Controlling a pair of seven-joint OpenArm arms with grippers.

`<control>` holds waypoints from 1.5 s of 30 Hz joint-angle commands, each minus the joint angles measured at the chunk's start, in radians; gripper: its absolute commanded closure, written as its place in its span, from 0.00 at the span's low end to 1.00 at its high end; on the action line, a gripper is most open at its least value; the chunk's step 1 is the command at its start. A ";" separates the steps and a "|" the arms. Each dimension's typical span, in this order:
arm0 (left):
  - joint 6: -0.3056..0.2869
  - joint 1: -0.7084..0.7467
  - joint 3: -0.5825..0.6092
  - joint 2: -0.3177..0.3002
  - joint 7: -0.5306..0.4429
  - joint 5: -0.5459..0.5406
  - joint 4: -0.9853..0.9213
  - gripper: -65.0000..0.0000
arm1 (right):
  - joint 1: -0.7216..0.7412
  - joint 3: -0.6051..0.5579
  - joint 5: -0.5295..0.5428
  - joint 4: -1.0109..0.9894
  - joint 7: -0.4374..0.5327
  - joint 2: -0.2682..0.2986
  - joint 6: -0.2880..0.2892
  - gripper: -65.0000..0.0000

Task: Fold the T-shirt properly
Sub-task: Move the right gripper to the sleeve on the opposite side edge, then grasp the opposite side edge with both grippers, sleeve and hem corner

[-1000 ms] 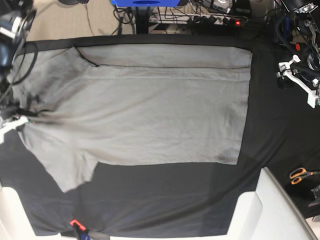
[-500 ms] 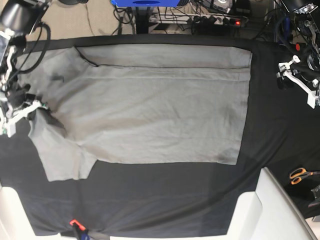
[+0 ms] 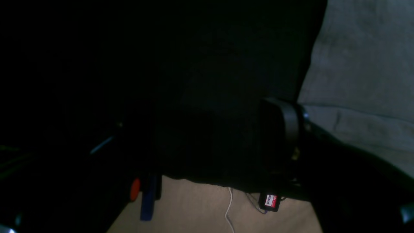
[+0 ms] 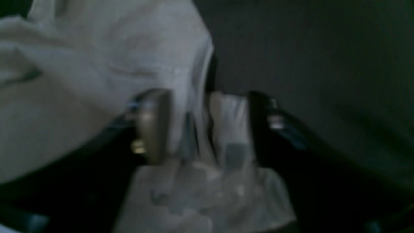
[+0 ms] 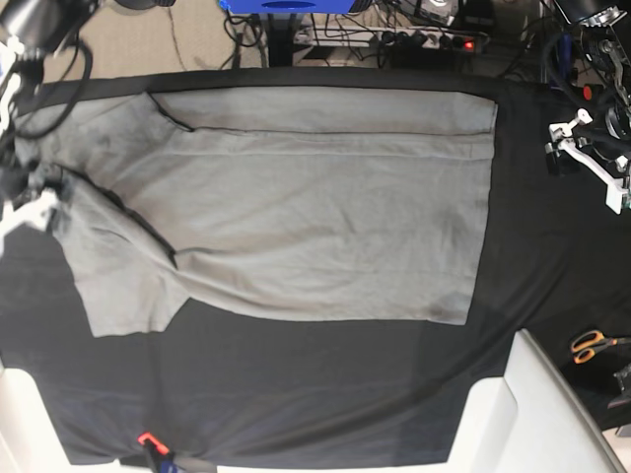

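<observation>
The light-grey T-shirt [image 5: 315,207] lies spread on the black table cover [image 5: 325,384], its far long side folded in as a strip. My right gripper [image 5: 35,202] is at the shirt's left end, opening over a bunch of grey cloth. The right wrist view shows that cloth [image 4: 97,64] loose between the spread fingers of the gripper [image 4: 207,129]. A diagonal crease runs from there across the near sleeve. My left gripper [image 5: 589,163] hangs off the shirt at the far right, open and empty. The left wrist view is dark, showing one finger [image 3: 281,136] and the shirt's edge [image 3: 362,64].
Orange-handled scissors [image 5: 592,345] lie at the right edge. White bins stand at the front right [image 5: 523,414] and front left [image 5: 25,424]. A small red clip [image 5: 148,440] sits at the front edge. Cables and a power strip [image 5: 424,39] lie beyond the table.
My right gripper has moved toward the far side and let go of the cloth. The near sleeve has drawn up and now lies flatter with a diagonal crease. The left arm has not moved.
</observation>
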 commanded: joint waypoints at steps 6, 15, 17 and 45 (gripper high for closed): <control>0.003 -0.003 -0.006 -0.021 -0.015 -0.008 0.020 0.25 | 0.237 -0.061 0.013 -0.322 0.062 0.136 0.004 0.38; 0.003 -0.002 -0.006 -0.025 -0.015 -0.008 0.013 0.25 | 0.495 -0.220 0.013 -1.037 0.454 0.280 0.004 0.38; 0.003 -0.002 -0.006 -0.025 -0.015 -0.008 0.013 0.25 | 0.525 -0.251 0.013 -1.133 0.510 0.282 0.004 0.38; 0.043 -0.468 0.204 -0.054 -0.027 -0.006 -0.454 0.02 | 0.535 -0.331 0.014 -1.135 0.534 0.217 0.006 0.99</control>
